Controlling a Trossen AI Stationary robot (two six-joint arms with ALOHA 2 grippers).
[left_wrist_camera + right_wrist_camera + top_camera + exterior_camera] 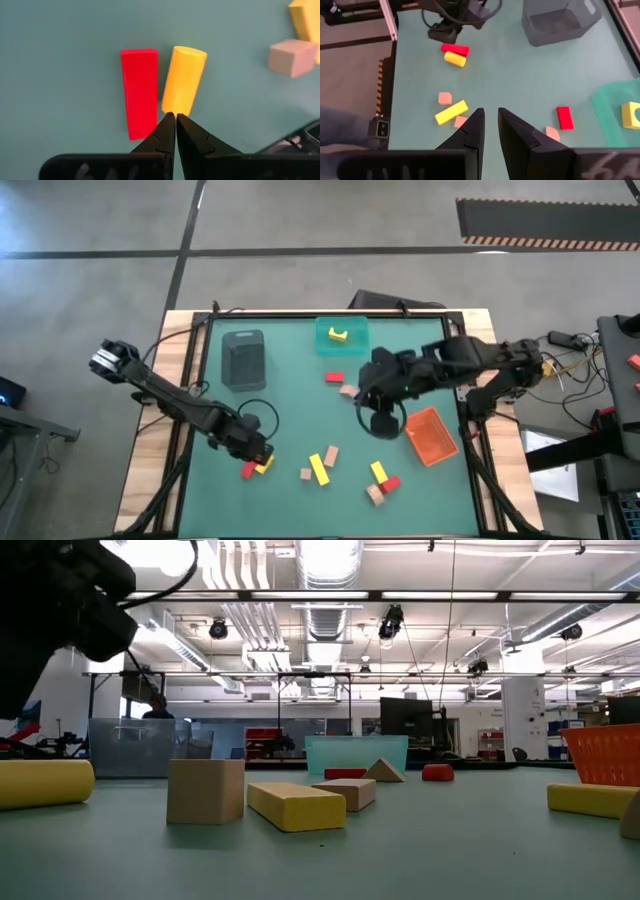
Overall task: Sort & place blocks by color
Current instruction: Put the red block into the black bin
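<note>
The dark left arm reaches in from the left edge of the green table mat (300, 410), slanting toward the mat's near-left part, where its left gripper (175, 119) hangs low over the surface with its two dark fingers pressed together, holding nothing. The dark right arm folds in from the mat's right edge, elbow bent, and its right gripper (490, 116) is raised above the mat's middle-right area, fingers parted by a narrow gap, empty.
</note>
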